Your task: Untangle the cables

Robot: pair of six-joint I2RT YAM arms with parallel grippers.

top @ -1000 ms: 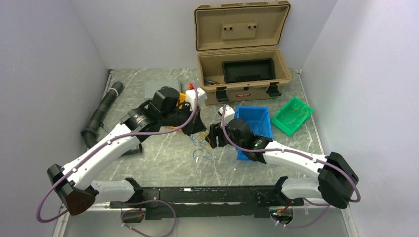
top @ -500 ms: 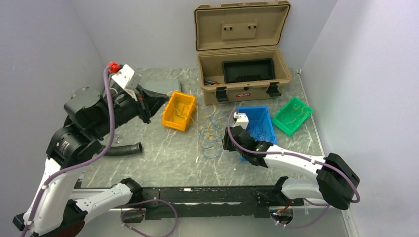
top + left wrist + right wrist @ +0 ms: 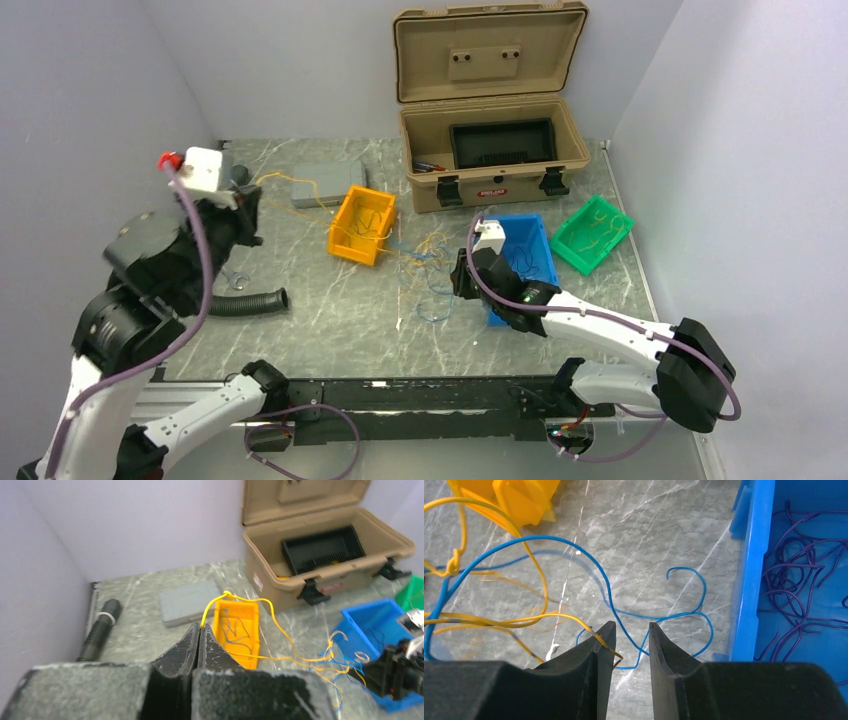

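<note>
Although loose wires already lay in three bins, progress: judged partly done, since a knot of cables [image 3: 430,268] lay unsorted on the table [image 3: 330,310].
Right gripper [image 3: 630,630]: low over the table at the near edge of the knot; jaws apart by a narrow gap, nothing clamped.
Cables at right gripper: a loop of blue wire [image 3: 549,537] ran through the gap between the fingers, and the bare end of a yellow strand [image 3: 559,615] touched the inner face of one finger.
Tangle: between the blue bin [image 3: 756,555] and the orange bin [image 3: 350,247]; yellow and blue strands crossed, with one yellow knot visible.
Blue bin: just beside the right gripper, holding purple wires [image 3: 804,580].
Orange bin: beyond the tangle, with dark wires inside.
Left gripper [image 3: 199,629]: raised at the far left, well apart from the tangle; jaws together, pinching a yellow wire [image 3: 227,594] that ran over the orange bin down into the tangle.
Green bin [image 3: 570,248]: far right, with pale strands inside; their colour was uncertain.
Tan case [image 3: 480,190]: farthest back, lid open.
Outstanding: judged that the pinched yellow wire had yet to be freed from the blue strands and the rest binned.
</note>
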